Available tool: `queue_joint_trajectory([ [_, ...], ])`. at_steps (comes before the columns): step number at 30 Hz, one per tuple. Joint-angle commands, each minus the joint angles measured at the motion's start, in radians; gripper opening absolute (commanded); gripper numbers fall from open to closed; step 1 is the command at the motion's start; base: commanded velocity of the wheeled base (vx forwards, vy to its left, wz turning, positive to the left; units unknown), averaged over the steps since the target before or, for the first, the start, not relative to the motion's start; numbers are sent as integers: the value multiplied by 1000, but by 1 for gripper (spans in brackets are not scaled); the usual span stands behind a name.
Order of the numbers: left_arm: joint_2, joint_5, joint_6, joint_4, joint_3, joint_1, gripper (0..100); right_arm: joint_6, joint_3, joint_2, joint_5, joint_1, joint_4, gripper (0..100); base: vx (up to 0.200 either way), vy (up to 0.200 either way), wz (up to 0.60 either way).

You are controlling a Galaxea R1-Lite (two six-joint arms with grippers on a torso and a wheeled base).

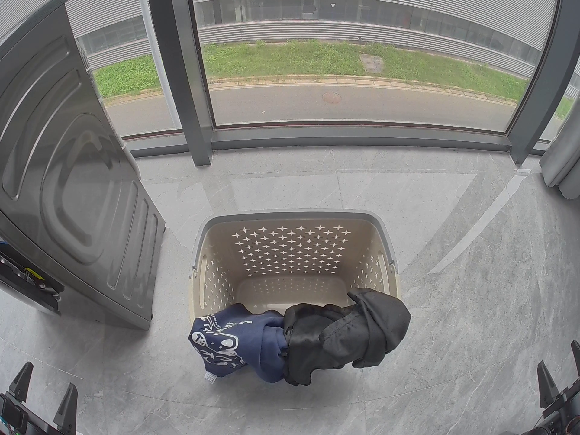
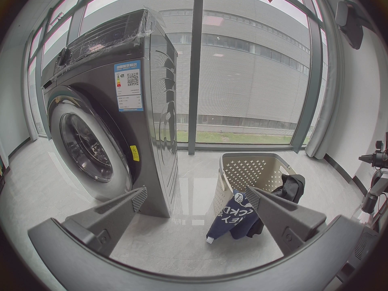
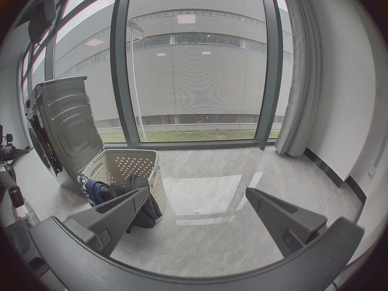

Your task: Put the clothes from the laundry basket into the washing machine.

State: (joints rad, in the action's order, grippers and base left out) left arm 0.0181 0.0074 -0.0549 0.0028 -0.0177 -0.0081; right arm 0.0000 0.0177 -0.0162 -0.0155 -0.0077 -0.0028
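Clothes [image 1: 314, 339], a navy garment [image 1: 238, 341] and a black garment [image 1: 362, 327], drape over the laundry basket [image 1: 290, 219]'s near rim, handy to grab. The washing machine [image 1: 66, 176] stands to the left. My left end effector [image 1: 47, 382] and right end effector [image 1: 560, 360] hover nearer, spread and empty.

Washer [image 2: 161, 114] front: blue-and-white label [image 2: 128, 85] with a QR code and coloured bars (fine print too small to make out). Yellow sticker [image 2: 134, 153] below it. Navy garment [image 2: 232, 221]: large white lettering, partly folded under.

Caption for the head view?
Navy garment and black garment drape over the laundry basket rim beside the washing machine.
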Motion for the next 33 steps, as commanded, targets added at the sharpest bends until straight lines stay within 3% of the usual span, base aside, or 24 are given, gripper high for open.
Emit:
queue_joint_trajectory([
  [1,-18,0,0,0,16,0,100,0,-18,16,0,0,0,100,200,0,0],
  [4,-18,0,0,0,16,0,100,0,-18,16,0,0,0,100,200,0,0],
  [13,-18,0,0,0,16,-1,100,0,-18,16,0,0,0,100,0,0,0],
  [19,-18,0,0,0,16,-1,100,0,-18,16,0,0,0,100,200,0,0],
  [33,-18,0,-2,0,16,0,100,0,-18,16,0,0,0,100,29,0,0],
])
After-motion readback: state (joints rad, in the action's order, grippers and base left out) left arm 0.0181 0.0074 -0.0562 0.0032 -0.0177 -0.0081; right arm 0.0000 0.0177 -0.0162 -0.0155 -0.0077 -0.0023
